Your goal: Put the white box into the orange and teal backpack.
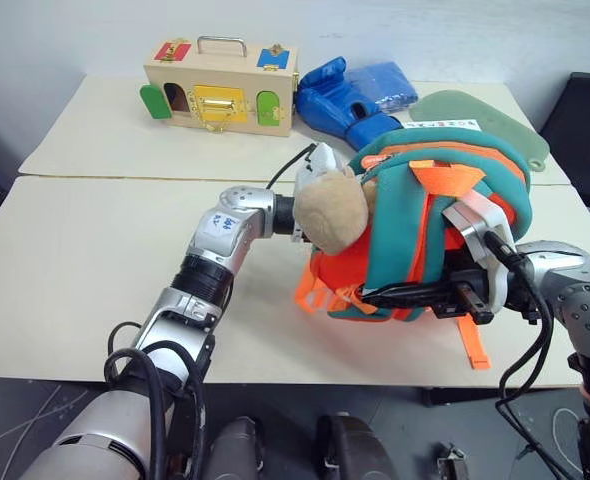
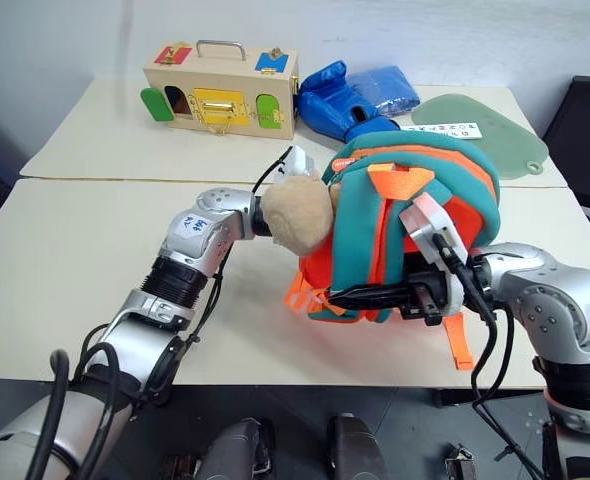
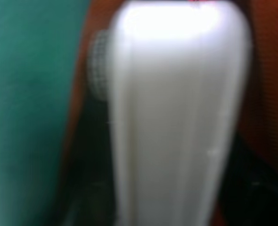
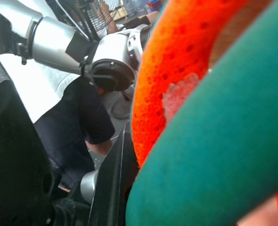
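Note:
The orange and teal backpack [image 1: 425, 220] stands on the table with its tan bear head [image 1: 330, 210] facing my left arm. My left wrist [image 1: 280, 212] passes behind the bear head into the bag's opening. In the left wrist view the white box [image 3: 176, 94] stands close in front of my left gripper [image 3: 169, 195], with teal and orange fabric around it. My right gripper [image 1: 415, 293] lies level along the backpack's lower front edge, shut on the fabric there, and orange and teal cloth [image 4: 214, 117] sits right against it.
A wooden box with coloured doors [image 1: 220, 95] stands at the back of the far table. Blue boxing gloves [image 1: 350, 100] and a green mat [image 1: 485, 115] lie to its right. Bare tabletop [image 1: 95, 260] stretches to the left. A black chair [image 1: 587, 130] stands at the right edge.

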Tool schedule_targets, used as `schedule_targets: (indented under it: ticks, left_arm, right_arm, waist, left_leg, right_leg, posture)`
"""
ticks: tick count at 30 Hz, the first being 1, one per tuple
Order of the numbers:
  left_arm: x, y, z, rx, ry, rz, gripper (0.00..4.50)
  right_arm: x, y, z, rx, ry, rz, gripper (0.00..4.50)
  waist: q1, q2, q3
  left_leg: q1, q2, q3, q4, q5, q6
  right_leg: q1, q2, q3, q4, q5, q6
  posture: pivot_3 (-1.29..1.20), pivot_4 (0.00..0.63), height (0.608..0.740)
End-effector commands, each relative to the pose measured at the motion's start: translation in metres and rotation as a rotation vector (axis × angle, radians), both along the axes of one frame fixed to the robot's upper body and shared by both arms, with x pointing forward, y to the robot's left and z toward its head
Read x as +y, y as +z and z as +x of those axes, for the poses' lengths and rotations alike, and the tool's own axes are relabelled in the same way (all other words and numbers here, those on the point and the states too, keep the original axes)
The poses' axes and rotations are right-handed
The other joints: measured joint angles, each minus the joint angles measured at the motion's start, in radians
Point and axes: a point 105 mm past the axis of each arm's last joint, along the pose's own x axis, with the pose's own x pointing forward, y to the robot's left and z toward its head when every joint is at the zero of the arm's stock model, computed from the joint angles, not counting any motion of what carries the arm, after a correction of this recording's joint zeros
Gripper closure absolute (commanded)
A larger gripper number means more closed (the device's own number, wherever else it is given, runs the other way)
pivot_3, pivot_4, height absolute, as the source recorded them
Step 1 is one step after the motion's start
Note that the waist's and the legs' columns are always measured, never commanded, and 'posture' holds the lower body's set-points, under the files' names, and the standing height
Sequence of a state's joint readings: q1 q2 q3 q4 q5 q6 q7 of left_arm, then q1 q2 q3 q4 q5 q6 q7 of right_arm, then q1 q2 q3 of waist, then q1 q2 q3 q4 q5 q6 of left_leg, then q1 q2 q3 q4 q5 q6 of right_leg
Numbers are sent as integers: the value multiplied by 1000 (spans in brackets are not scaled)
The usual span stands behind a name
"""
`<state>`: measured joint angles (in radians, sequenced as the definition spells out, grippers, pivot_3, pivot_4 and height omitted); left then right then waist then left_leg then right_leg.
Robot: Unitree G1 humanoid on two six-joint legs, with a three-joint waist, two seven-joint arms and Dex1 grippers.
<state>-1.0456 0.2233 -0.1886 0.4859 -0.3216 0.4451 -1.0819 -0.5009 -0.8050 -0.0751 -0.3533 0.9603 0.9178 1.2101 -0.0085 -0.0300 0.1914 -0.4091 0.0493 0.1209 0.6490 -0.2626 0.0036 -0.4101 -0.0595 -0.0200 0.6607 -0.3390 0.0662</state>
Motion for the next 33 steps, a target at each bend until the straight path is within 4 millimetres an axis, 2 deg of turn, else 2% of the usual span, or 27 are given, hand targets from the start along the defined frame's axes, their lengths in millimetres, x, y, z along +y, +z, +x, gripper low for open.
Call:
schedule_targets:
  ticks: [1, 2, 3, 6, 11, 15, 18, 21, 23, 25, 28, 31, 33]
  left_arm:
    - [26, 30, -4, -74, -5, -28, 437]
    - [35, 35, -7, -78, -9, -32, 133]
    - [43, 40, -11, -82, -15, -34, 24]
    - [60, 45, -20, -101, -26, 2, 24]
    - [65, 37, -20, -140, 12, 52, 24]
    - [88, 51, -28, -143, 42, 18, 24]
    - [119, 66, -49, -106, 28, -10, 24]
    - [137, 81, -80, -83, -20, -11, 24]
    - [138, 88, -97, -89, -50, -11, 24]
    - [131, 91, -103, -105, -45, -16, 24]
    - [109, 83, -94, -185, 32, 0, 24]
    - [94, 79, -84, -189, 92, -34, 24]
    - [85, 69, -77, -207, 133, -6, 24]
  right_arm:
    - [2, 3, 0, -39, 0, 7, 4442]
    - [2, 2, 1, -38, -3, 6, 4442]
    - [2, 1, 2, -35, -6, 3, 4442]
    - [2, -2, 6, -33, -13, 1, 4442]
    - [3, -4, 10, -33, -11, 7, 4442]
    - [5, -5, 15, -37, -25, 4, 4442]
    - [4, -5, 15, -40, -23, 1, 4442]
    - [4, -6, 15, -43, -31, 2, 4442]
    - [4, -5, 15, -43, -35, 7, 4442]
    - [5, -5, 15, -42, -35, 11, 4442]
    - [7, -7, 14, -42, -30, 11, 4442]
    - [8, -6, 15, -44, -33, 16, 4442]
    - [9, -5, 16, -43, -34, 22, 4442]
  waist:
    - [-7, 0, 0]
    - [-11, 0, 0]
    - [-18, 0, 0]
    - [-21, 0, 0]
    - [-11, 0, 0]
    - [-14, 0, 0]
    - [-29, 0, 0]
    - [-30, 0, 0]
    - [-25, 0, 0]
    - [-16, 0, 0]
    - [-4, 0, 0]
    - [-1, 0, 0]
    - [1, 0, 0]
  left_leg:
    - [0, 0, 0, 0, 0, 0]
    - [0, 0, 0, -1, 0, 0]
    - [0, 0, 0, -1, 1, -1]
    - [0, 0, 0, -1, 1, -1]
    - [0, -1, -1, 1, 1, -1]
    - [0, -1, 0, 1, 0, 0]
    - [0, 0, 0, 0, 1, -1]
    - [1, 1, 0, -2, 1, -3]
    - [1, 1, -1, -2, 2, -3]
    - [1, 1, -1, -1, 1, -3]
    - [3, -2, -3, 0, 0, -1]
    - [3, -2, -3, 1, 0, 0]
    - [3, -2, -3, 1, 0, 0]
  right_leg:
    - [0, 0, 0, 0, 0, 0]
    - [0, 0, 0, 0, 0, 0]
    - [0, 0, 0, 0, 0, 0]
    - [0, 0, 0, 0, 0, 0]
    - [1, -1, -1, 1, 0, 0]
    - [1, -1, 0, 1, 0, 0]
    - [0, 0, 0, 1, 0, 0]
    - [-1, 1, 0, 2, -1, -2]
    - [0, 0, -1, 3, -1, -3]
    - [1, 0, -1, 2, -1, -3]
    - [5, -2, -1, 1, -1, -1]
    - [7, -2, -1, 0, 0, 1]
    - [6, -2, -1, 0, 0, 1]
  posture:
    - [0, 150, 740]
    - [0, 150, 740]
    - [0, 150, 740]
    - [0, 150, 740]
    - [0, 150, 740]
    - [0, 150, 740]
    - [0, 150, 740]
    - [0, 150, 740]
    - [0, 150, 740]
    - [0, 150, 740]
    - [0, 150, 740]
    - [0, 150, 740]
    - [0, 150, 740]
